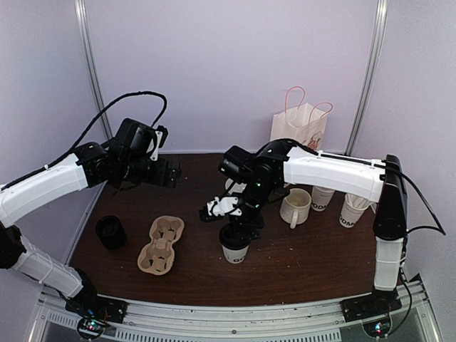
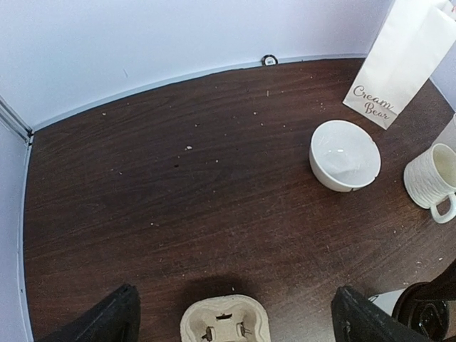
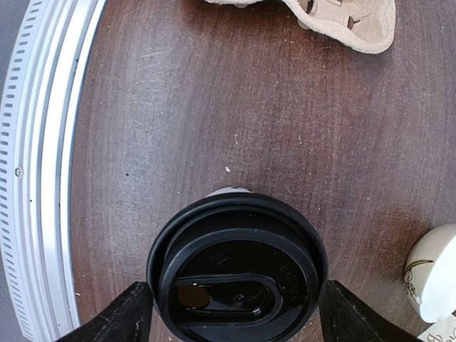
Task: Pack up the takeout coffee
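Observation:
One takeout coffee cup (image 1: 236, 249), white paper with a black lid (image 3: 237, 269), stands upright at the front middle of the table. My right gripper (image 1: 239, 229) is right over it and open. Its fingers (image 3: 114, 317) flank the lid on both sides, close to the rim (image 3: 231, 306). My left gripper (image 1: 167, 173) hangs open above the left rear of the table and holds nothing (image 2: 235, 313). Below it lies the cardboard cup carrier (image 1: 162, 246), whose end shows in the left wrist view (image 2: 224, 322). Two more white lettered paper cups (image 1: 322, 197) (image 1: 354, 210) stand at the right, with no lids visible.
A white ceramic mug (image 1: 296, 206) (image 2: 431, 178) stands right of the gripped-around cup. A white bowl (image 2: 344, 154) and a paper bag (image 1: 299, 125) (image 2: 395, 64) are at the back. A black round container (image 1: 110, 231) stands left of the carrier. The metal rail (image 3: 43, 178) edges the table front.

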`<state>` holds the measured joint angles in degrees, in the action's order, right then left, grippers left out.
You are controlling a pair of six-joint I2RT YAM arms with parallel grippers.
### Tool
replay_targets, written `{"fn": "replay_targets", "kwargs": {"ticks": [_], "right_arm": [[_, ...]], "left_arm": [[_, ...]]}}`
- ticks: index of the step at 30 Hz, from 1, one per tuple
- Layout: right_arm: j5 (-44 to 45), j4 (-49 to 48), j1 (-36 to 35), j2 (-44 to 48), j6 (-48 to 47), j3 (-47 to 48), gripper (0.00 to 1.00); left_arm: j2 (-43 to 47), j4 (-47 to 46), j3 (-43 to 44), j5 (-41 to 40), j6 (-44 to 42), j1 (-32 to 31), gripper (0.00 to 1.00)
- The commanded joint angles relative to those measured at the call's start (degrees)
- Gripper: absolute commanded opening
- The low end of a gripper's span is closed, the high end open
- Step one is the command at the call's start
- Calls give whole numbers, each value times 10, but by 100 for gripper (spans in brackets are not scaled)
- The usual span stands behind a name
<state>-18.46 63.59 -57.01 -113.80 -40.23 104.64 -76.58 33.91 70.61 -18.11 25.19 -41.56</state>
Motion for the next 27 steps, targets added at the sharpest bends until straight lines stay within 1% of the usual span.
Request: {"fn": "replay_targets", "kwargs": {"ticks": [1, 7, 12, 20, 27], "right_arm": [[17, -3, -8, 5, 4, 1, 85], [31, -2, -13, 19, 3, 9, 85], [40, -1, -13, 5, 4, 7, 87], [28, 3, -13, -15, 13, 11, 86], [19, 9, -13, -25, 16, 13, 83]], "left_arm": [[-2, -32, -4, 13, -1, 5, 98], [1, -32, -5, 12, -4, 6, 98], [-1, -33, -4, 16, -4, 6, 98], [1, -31, -5, 20, -4, 6, 98], [-3, -33, -6, 25, -3, 6, 97]]}}
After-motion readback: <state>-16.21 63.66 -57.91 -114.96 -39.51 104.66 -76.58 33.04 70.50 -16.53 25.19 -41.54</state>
